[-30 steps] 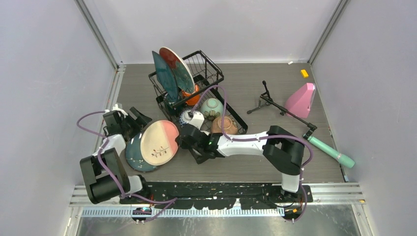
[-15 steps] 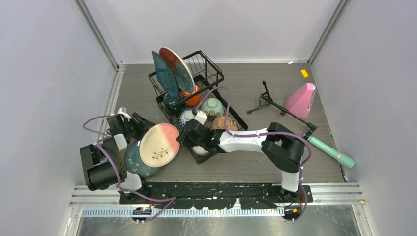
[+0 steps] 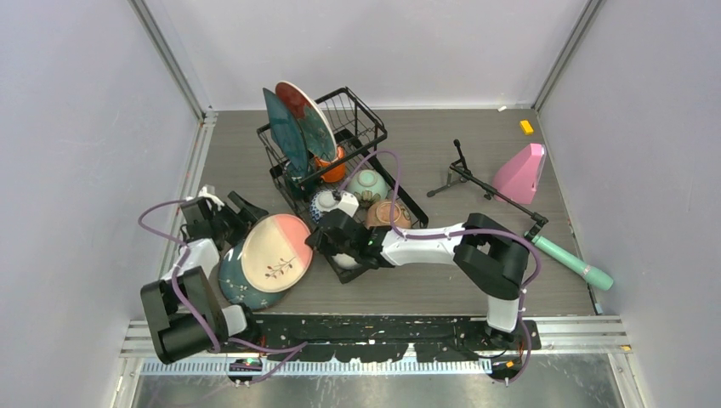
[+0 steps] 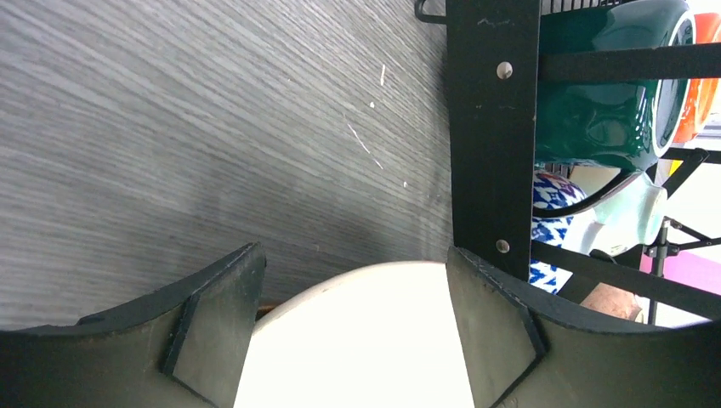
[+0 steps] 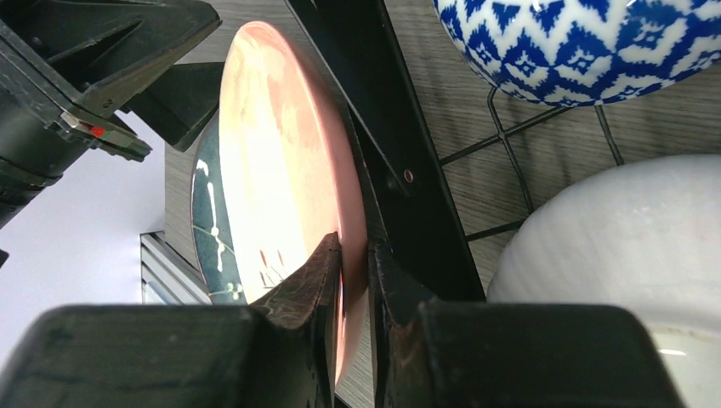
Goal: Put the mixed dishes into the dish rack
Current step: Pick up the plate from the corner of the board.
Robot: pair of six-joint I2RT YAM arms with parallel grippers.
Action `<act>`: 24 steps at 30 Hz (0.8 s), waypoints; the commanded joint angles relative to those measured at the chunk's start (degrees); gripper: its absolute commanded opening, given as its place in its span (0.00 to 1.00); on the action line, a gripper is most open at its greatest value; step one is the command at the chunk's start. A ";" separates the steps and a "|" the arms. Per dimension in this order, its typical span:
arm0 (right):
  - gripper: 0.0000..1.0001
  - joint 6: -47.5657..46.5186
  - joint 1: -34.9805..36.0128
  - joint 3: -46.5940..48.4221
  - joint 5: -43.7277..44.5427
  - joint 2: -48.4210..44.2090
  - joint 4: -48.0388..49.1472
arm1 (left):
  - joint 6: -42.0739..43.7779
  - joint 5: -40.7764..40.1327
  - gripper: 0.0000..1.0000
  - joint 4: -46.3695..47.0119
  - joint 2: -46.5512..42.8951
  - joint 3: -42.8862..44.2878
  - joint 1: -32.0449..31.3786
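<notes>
While the right end effector [image 5: 353, 276] pinches the rim of the pink plate [image 3: 274, 252], tilted just beside the dish rack [image 3: 374, 127], the left end effector [image 4: 350, 268] stands open astride its opposite edge. Step judged: plate pick-up; next, lift it into a free slot.

A: The overhead view is evenly lit, with soft shadows, and sharp throughout.
B: In the left wrist view the plate [image 4: 357, 340] blows out white at 6 o'clock, and there's glare on the green mug [image 4: 604, 110] at 2.
A: In the right wrist view the near fingers [image 5: 302, 285] blur at 6 o'clock.
</notes>
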 commanded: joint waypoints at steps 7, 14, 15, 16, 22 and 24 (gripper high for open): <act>0.00 -2.30 -0.73 -2.59 12.10 -8.27 0.44 | 0.85 -6.13 0.85 -13.69 -11.19 2.33 -0.27; 0.00 -2.99 -0.73 -3.20 13.19 -9.54 -0.56 | -0.11 -6.03 0.85 -20.55 -18.80 -1.63 -0.27; 0.00 -2.98 -0.73 -3.16 13.04 -9.52 -0.56 | -0.54 -6.10 0.85 -21.16 -19.57 -2.42 -0.30; 0.00 -2.99 -0.73 -3.13 12.98 -9.40 -0.56 | -1.07 -5.89 0.85 -21.84 -20.21 -2.97 -0.28; 0.00 -3.13 -0.73 -2.78 13.03 -9.43 -0.59 | -4.63 -6.76 0.83 -26.27 -23.26 -4.61 -0.27; 0.00 -3.15 -0.73 -2.77 13.21 -9.66 -0.64 | -4.86 -7.84 0.82 -27.69 -23.42 -4.43 -0.35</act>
